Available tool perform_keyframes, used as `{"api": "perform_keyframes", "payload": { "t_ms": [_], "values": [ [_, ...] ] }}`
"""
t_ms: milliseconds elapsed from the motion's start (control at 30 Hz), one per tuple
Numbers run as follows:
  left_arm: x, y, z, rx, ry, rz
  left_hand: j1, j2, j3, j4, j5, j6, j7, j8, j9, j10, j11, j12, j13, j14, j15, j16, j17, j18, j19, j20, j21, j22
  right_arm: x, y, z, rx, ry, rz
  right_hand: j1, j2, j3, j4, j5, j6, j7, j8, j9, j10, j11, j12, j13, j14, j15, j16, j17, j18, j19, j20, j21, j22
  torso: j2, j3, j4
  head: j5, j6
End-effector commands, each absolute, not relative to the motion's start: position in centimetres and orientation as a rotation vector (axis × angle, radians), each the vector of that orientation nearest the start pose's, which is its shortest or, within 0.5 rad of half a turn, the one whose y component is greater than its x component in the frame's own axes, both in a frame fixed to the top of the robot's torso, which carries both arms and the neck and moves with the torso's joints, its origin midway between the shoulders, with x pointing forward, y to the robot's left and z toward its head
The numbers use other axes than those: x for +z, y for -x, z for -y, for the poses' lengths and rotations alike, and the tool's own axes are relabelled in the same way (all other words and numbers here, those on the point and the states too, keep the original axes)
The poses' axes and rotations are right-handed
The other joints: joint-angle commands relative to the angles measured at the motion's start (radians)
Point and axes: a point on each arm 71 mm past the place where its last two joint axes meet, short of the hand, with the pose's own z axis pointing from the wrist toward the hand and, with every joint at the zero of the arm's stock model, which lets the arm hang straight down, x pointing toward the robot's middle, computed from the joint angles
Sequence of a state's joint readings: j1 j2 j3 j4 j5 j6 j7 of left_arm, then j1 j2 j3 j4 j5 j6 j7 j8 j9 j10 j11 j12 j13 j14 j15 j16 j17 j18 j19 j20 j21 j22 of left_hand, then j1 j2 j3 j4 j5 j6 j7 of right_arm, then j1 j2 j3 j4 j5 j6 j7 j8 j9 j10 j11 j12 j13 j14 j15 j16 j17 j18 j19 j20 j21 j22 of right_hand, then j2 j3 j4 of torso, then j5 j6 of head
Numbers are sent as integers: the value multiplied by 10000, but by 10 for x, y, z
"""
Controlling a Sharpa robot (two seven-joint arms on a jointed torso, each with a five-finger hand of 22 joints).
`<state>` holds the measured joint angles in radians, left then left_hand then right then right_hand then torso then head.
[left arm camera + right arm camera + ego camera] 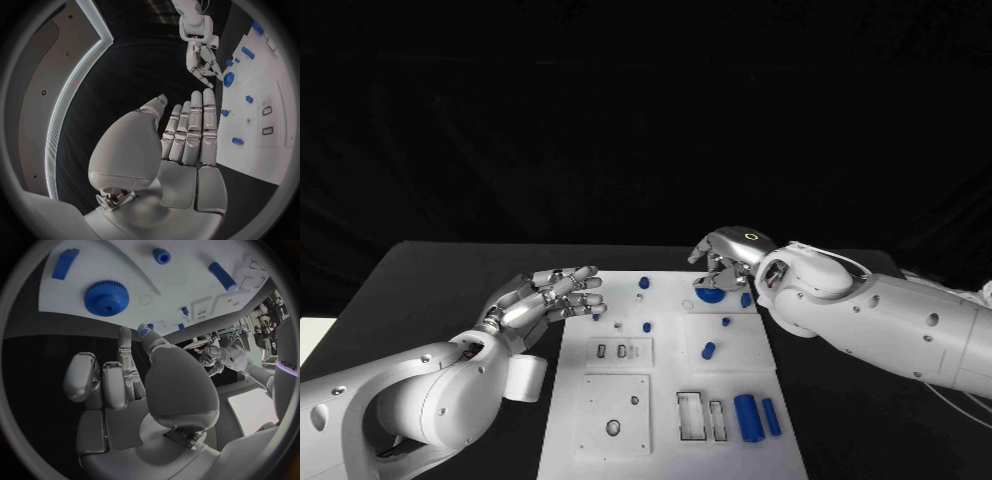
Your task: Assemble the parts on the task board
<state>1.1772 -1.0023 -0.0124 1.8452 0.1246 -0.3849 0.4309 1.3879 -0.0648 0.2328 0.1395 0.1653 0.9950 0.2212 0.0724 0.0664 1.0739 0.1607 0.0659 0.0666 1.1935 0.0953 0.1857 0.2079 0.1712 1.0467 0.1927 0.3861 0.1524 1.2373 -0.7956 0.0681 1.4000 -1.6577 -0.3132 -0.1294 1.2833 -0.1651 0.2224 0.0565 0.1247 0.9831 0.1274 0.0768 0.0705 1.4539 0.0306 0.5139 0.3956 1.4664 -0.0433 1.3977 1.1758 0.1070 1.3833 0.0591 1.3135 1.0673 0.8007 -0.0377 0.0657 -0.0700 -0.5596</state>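
Note:
The white task board [672, 372] lies in the middle of the black table. A blue gear [711, 295] sits near its far edge, with a small blue block [746, 299] beside it. My right hand [727, 256] hovers just above the gear, fingers pointing down and loosely apart, holding nothing. The right wrist view shows the gear [107, 297], the block [65, 263], a short peg [162, 256] and a long pin [222, 276] on the board [156, 285]. My left hand [554, 296] floats at the board's left edge, fingers stretched out and empty.
Small blue pegs [645, 283] [648, 326] [708, 350] stand mid-board. Two blue cylinders [759, 416] lie at the near right beside rectangular slots [691, 415]. Square plates with holes [615, 412] fill the near left. Black table [430, 290] surrounds the board.

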Motion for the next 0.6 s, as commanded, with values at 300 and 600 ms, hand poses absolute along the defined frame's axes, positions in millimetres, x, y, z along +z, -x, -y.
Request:
{"api": "perform_keyframes", "payload": {
  "t_ms": [300,600],
  "values": [
    [-153,-427,-198,-16954,12456,-13816,59,-35,-22,-67,-45,-41,29,-49,-13,-96,7,-35,-15,-81,4,-34,19,73,-69,3,-16,-15,-140,-529,242,3977,891,-16619,407,120,-1937,1554,521,-233,119,233,5,488,203,9272,10294,708,158,1021,2009,-341,456,158,790,1292,8,24,-39,23,-19],
    [-153,-428,-197,-16974,12445,-13804,58,-35,-22,-68,-45,-41,30,-50,-13,-97,7,-34,-14,-81,4,-36,20,73,-70,3,-16,-15,-145,-533,243,3686,996,-16901,528,181,-1971,1735,581,-158,113,350,22,636,207,9621,10719,740,181,1113,2223,-366,509,171,897,1474,13,14,-42,29,-71]
  ]
}}
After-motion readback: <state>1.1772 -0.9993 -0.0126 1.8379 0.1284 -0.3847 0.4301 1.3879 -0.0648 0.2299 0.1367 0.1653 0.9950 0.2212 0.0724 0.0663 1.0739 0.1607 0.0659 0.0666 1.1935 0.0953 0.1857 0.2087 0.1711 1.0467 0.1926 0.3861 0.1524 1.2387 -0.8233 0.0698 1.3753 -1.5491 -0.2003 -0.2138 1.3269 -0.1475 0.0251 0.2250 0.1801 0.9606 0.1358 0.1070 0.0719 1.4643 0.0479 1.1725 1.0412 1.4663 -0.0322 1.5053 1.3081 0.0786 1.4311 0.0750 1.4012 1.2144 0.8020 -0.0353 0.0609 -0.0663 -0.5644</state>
